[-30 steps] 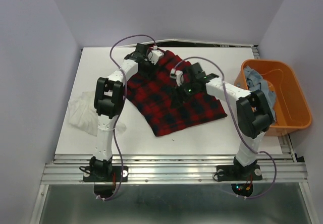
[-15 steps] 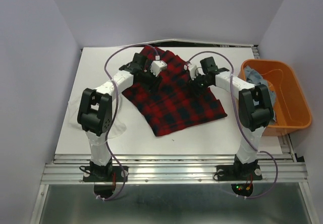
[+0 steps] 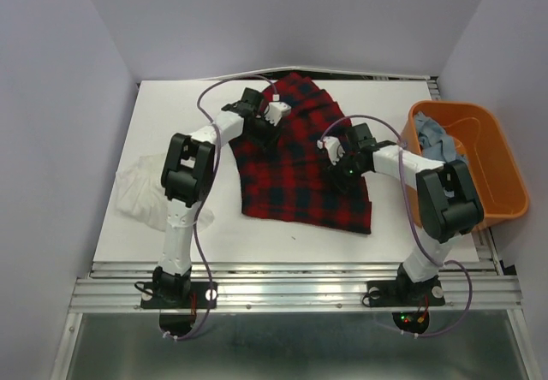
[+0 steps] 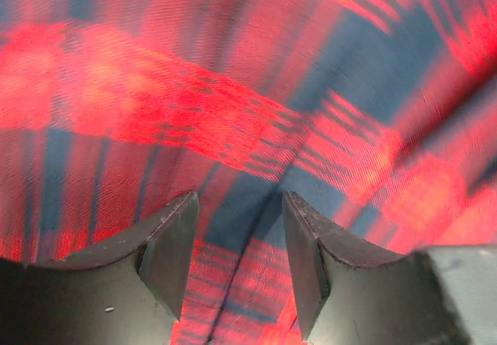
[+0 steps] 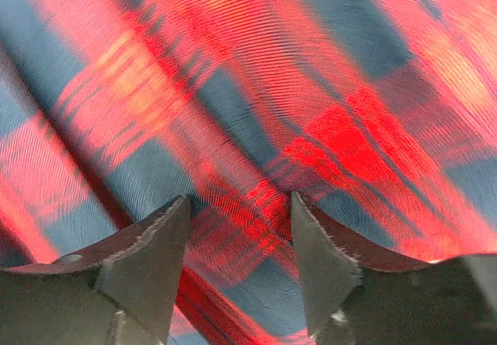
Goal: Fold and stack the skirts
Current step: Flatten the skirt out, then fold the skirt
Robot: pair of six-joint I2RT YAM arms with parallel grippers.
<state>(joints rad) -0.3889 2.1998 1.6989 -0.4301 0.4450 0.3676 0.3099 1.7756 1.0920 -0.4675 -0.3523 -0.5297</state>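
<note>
The red-and-black plaid skirt [image 3: 300,166] lies spread over the middle of the table. In both wrist views the plaid skirt [image 4: 233,88] [image 5: 272,73] fills the picture. My left gripper [image 3: 262,130] [image 4: 239,205] is down on its upper left part, jaws apart, a crease running between the fingertips. My right gripper [image 3: 340,168] [image 5: 241,205] is down on its right part, jaws apart over a small pucker of cloth. The thin white skirt [image 3: 137,193] lies crumpled at the table's left edge. The light blue denim skirt [image 3: 438,140] sits in the orange tub.
The orange plastic tub [image 3: 488,183] stands at the table's right edge, just beyond my right arm. Purple walls close in the back and both sides. Bare white tabletop [image 3: 171,106] shows at the back left and along the front edge.
The plaid skirt has been dragged and turned; its lower hem now runs toward the front right. My right gripper has moved right and my left gripper nearer. Both jaws have narrowed a little.
</note>
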